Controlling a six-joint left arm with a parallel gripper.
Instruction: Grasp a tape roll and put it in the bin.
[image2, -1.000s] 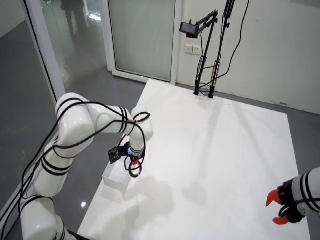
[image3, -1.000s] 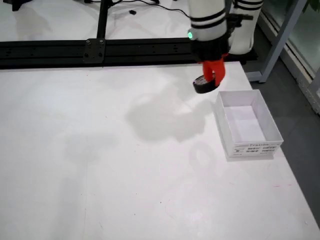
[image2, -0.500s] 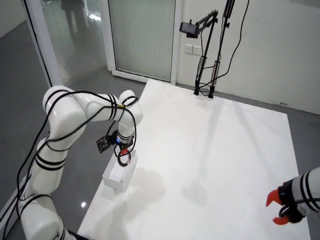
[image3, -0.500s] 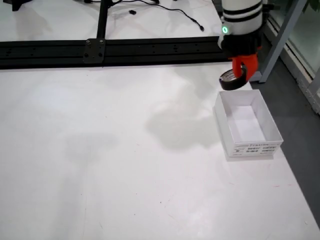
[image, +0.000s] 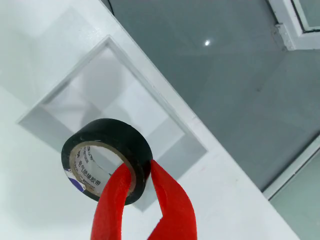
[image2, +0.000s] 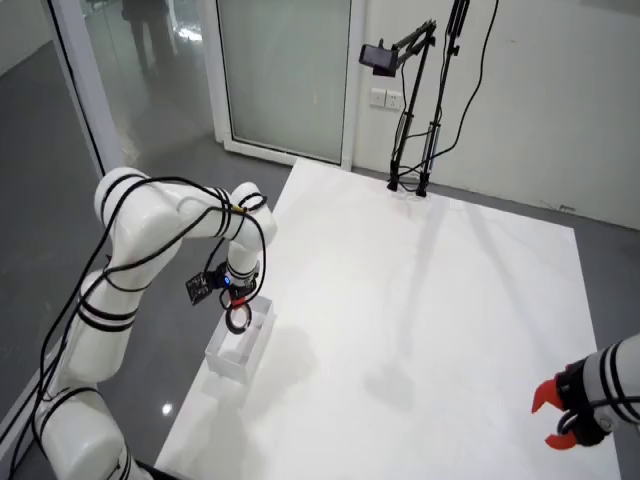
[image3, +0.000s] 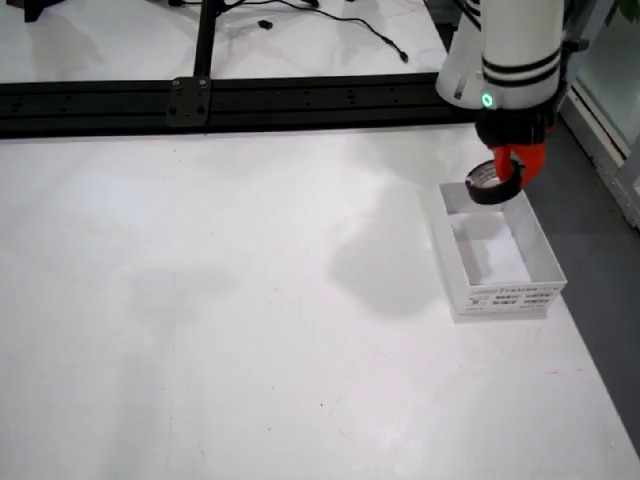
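Reaching down over the white bin (image3: 497, 290), red gripper (image: 142, 172) pinching the black tape roll (image: 107, 157) through its wall (one finger inside the core). Roll hanging above the bin's opening. Core print partly readable, bin label unreadable.

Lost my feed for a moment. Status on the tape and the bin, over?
Gripper shut on tape roll, fingers pinching its wall. Roll hangs over the open white bin. Nothing in the way.
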